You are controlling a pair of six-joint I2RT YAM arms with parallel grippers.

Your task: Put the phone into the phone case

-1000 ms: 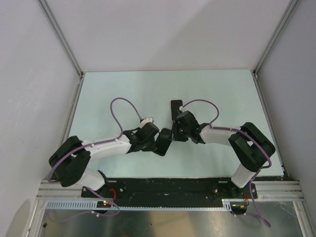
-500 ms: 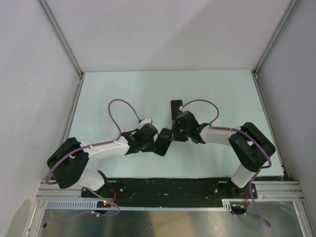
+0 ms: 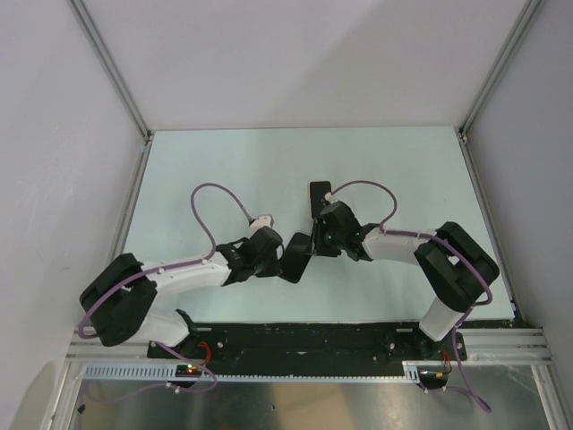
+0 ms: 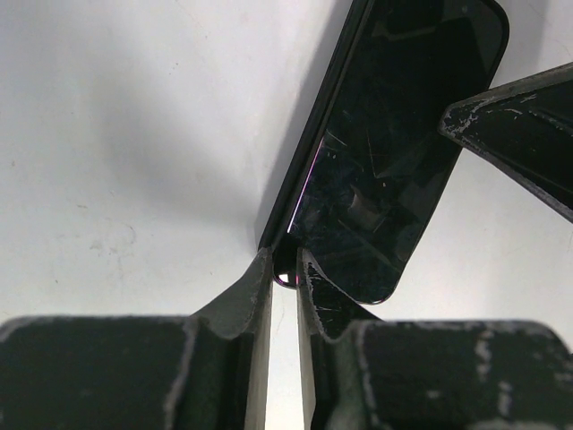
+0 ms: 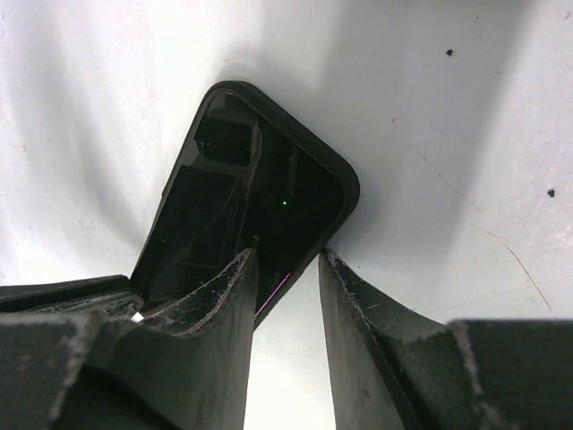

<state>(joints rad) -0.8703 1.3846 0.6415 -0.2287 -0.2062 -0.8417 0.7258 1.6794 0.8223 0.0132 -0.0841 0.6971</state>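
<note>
From above, both arms reach to the middle of the table (image 3: pixel 224 161). The phone (image 3: pixel 296 256) sits between the left gripper (image 3: pixel 279 260) and the right gripper (image 3: pixel 313 240). Another dark flat thing (image 3: pixel 318 195) lies just past the right gripper. I cannot tell if it is the case.

In the left wrist view, the left gripper (image 4: pixel 285 264) has its jaws nearly together, pinching the phone's (image 4: pixel 385 170) near end. The phone is tilted. A right finger (image 4: pixel 519 125) is at its far side.

In the right wrist view, the right gripper (image 5: pixel 288 260) has narrow jaws on either side of the phone's (image 5: pixel 260 197) edge. One finger (image 5: pixel 228 296) lies on the glass. I cannot tell if the jaws squeeze it.
</note>
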